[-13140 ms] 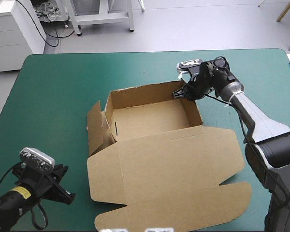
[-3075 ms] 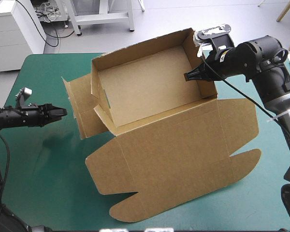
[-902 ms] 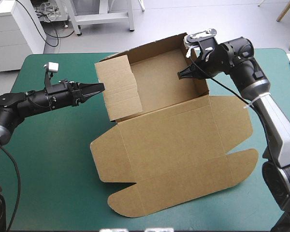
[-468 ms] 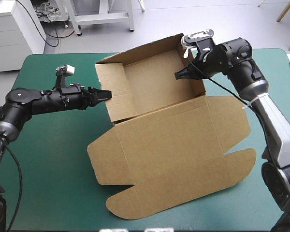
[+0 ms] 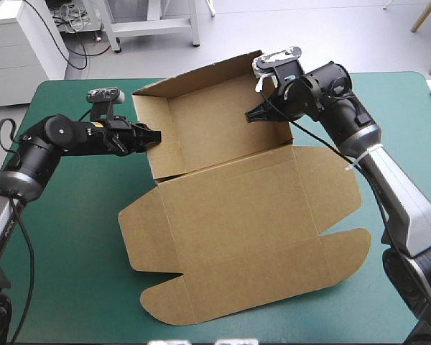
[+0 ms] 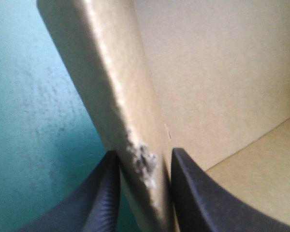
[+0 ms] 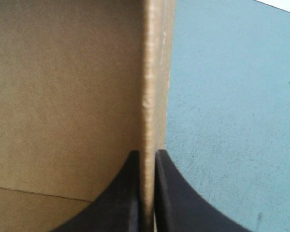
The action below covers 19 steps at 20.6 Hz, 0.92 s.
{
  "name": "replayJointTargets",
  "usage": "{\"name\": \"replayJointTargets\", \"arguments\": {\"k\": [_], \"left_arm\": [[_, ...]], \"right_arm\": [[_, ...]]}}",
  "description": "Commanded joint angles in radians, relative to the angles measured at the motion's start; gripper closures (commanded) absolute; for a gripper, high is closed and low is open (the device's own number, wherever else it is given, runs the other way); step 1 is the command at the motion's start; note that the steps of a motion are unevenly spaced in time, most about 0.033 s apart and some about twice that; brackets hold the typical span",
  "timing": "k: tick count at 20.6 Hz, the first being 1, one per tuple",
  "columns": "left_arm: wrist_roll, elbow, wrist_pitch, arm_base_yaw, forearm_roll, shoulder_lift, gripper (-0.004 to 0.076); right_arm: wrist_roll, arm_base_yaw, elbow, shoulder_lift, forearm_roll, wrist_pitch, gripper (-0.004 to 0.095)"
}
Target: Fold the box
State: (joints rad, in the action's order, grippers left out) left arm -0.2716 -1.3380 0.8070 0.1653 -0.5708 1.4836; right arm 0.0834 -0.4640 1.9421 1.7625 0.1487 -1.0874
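The brown box [image 5: 215,129] stands as an open tray tipped up toward me, its long lid [image 5: 244,237] hanging from it over the teal-green cover. My left gripper [image 5: 155,136] pinches the tray's left wall. In the left wrist view that thick doubled wall [image 6: 121,96] fills the gap between the fingers of my left gripper [image 6: 145,154]. My right gripper [image 5: 250,116] grips the right wall near its top edge. In the right wrist view the wall [image 7: 154,72] runs edge-on between the fingers of my right gripper [image 7: 146,153], which are all but shut.
Bare teal-green cover [image 5: 65,244] lies left of the lid and along the right side [image 5: 395,144]. The lid's rounded flaps reach close to the table's front edge. A white cabinet [image 5: 21,50] stands beyond the far left corner.
The left side flap, loose earlier, now lies folded into the tray. My left gripper has moved from pushing it to clamping the left wall. Box and right gripper have shifted left.
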Motion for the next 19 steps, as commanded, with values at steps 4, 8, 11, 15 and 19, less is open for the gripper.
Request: {"name": "replayJointTargets", "arguments": {"k": [4, 8, 11, 15, 19], "left_arm": [[0.295, -0.181, 0.070, 0.132, 0.360, 0.069, 0.0721], [0.317, -0.277, 0.188, 0.145, 0.392, 0.184, 0.0731], [0.317, -0.281, 0.186, 0.145, 0.394, 0.236, 0.0731], [0.317, -0.281, 0.107, 0.145, 0.403, 0.292, 0.0731], [0.317, -0.283, 0.025, 0.145, 0.403, 0.352, 0.0731]], "right_arm": [[0.028, -0.025, 0.034, -0.051, -0.062, -0.011, 0.0927], [0.038, -0.011, 0.034, -0.024, -0.050, -0.044, 0.0928], [0.030, 0.013, 0.034, 0.040, -0.052, -0.066, 0.0928], [-0.002, 0.079, 0.034, 0.159, -0.075, -0.062, 0.0928], [-0.054, 0.134, 0.034, 0.241, -0.104, -0.050, 0.0928]]}}
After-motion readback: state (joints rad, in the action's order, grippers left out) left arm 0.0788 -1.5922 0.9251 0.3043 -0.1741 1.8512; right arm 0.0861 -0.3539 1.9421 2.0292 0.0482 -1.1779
